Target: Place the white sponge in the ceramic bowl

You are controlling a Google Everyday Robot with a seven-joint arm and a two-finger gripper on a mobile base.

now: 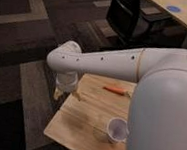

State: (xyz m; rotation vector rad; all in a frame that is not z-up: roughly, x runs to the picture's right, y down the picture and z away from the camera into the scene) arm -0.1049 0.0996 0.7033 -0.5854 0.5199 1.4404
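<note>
My white arm reaches from the right across a small wooden table (82, 121). The gripper (66, 92) hangs below the wrist at the table's far left corner, just over the edge. The white sponge does not show clearly; a pale bit by the gripper could be part of it or of the gripper. The ceramic bowl is out of view or hidden behind my arm.
A translucent white plastic cup (116, 130) stands near the table's front. A thin orange object (116, 90) lies at the far side by my arm. A black office chair (131, 15) and a long desk (186, 16) stand behind. The floor is dark carpet.
</note>
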